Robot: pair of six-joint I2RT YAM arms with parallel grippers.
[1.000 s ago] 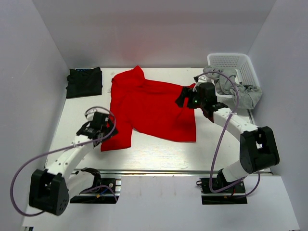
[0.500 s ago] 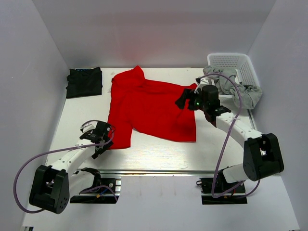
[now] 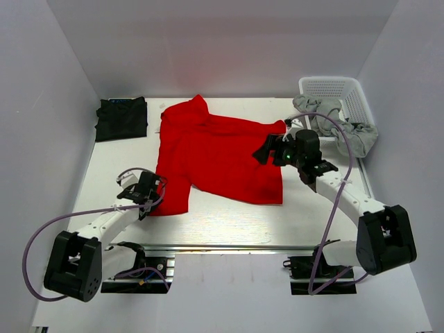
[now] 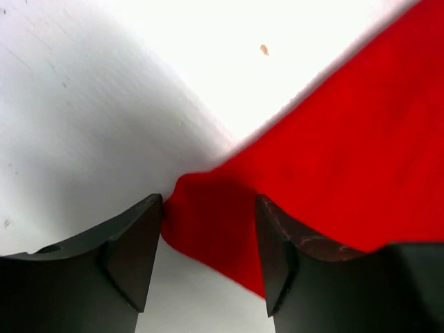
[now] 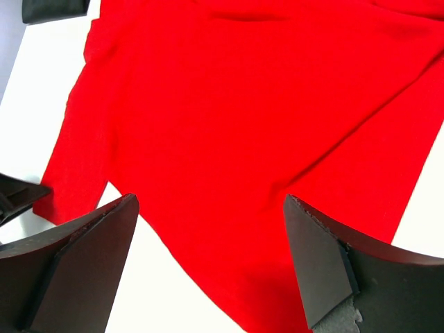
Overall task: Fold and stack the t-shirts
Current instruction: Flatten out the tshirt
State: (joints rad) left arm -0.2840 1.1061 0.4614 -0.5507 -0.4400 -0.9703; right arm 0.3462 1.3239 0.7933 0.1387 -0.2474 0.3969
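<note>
item: red t-shirt (image 3: 215, 152), the reference for all places below; it lies spread flat and unfolded on the white table (image 3: 229, 215), collar end to the left, one sleeve bunched at its far left corner. item: black t-shirt (image 3: 121, 118), well apart from the red t-shirt, beyond its far left corner; a compact dark rectangle that looks already folded, with nothing stacked on it. item: left gripper (image 3: 149, 198), at the near left corner of the red t-shirt; in the wrist view the left gripper (image 4: 208, 229) has its jaws parted, one on each side of that corner, red cloth between them but not visibly pinched. item: right gripper (image 3: 267, 148), over the right edge of the red t-shirt; its wrist view shows the right gripper (image 5: 208, 229) spread wide above the cloth, holding nothing. item: white lattice basket (image 3: 333, 87), beyond the far right corner of the red t-shirt, with grey cloth (image 3: 347, 132) draped over its near rim; whether that cloth is another shirt cannot be told. progress, as a judgement: one shirt appears done, the red t-shirt has no fold in it yet, and the stacking is not begun; the step in hand looks like taking hold of the near left corner for a first fold.
</note>
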